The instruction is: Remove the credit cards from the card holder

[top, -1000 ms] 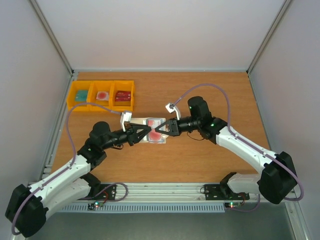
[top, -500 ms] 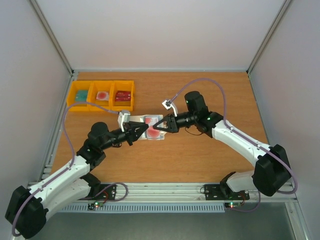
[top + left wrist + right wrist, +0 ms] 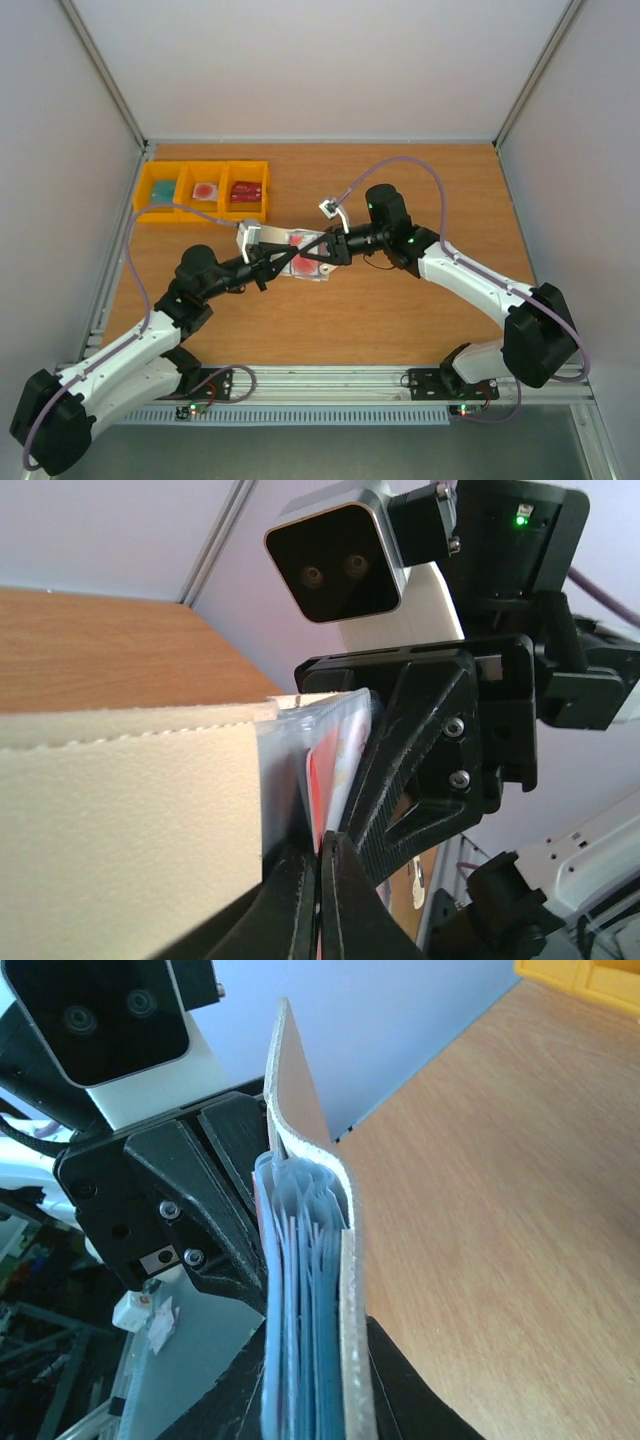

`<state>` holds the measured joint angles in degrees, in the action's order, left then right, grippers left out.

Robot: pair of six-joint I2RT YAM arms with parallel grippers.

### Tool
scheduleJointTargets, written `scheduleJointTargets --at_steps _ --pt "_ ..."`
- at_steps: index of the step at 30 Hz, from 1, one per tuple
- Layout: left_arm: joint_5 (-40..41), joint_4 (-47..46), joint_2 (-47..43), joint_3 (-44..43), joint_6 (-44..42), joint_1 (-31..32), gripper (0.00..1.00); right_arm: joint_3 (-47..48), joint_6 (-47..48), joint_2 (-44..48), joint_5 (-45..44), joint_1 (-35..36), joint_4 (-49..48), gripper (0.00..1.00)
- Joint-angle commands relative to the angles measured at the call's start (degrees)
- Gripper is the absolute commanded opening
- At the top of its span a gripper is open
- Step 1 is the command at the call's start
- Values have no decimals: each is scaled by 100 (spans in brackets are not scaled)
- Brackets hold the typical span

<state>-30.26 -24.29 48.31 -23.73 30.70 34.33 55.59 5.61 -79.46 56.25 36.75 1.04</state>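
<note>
- The brown wooden worktop (image 3: 400, 320) carries the work a little left of its middle, where the two arms meet nose to nose.
- The row of yellow plastic bins (image 3: 180, 211) stands near the far left corner, well apart from the grippers. It is a likely place for freed cards, so the way there should be left open.
- The cream-beige folding card holder (image 3: 130, 810), pale blue-grey with clear pockets inside, is held open between the two grippers, its pocket side turned upward.
- The right gripper (image 3: 315, 1400) is clamped on the holder, one finger on each side of the pocket stack. It looks like the anchor, and should hold firm and steady without squeezing the pockets so hard that a card jams.
- The left gripper (image 3: 318, 900) has its fingers pressed almost together on a thin edge at the pocket mouth. This seems to be the card, though a clear pocket leaf may be caught with it.
- The whitish-pink plastic credit card with red round marks (image 3: 322, 770) sits in a clear pocket beside the right gripper's finger. The pull should probably be slow, straight along the pocket and away from the right arm. If the holder drags after the card, stopping to grip again is wiser than tugging.
</note>
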Motion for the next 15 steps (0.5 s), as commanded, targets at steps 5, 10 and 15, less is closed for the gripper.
scheduleJointTargets --at_steps 5,10,15 --pt "-816 -487 -151 -185 -7 206 0 -324 -398 157 463 162 -1082 22" --pt "-836 -322 -261 -159 218 -19 0 -556 -20 676 667 -154 -215 34" --pt "-874 -373 -225 -166 219 -31 0 -547 242 859 748 -162 473 44"
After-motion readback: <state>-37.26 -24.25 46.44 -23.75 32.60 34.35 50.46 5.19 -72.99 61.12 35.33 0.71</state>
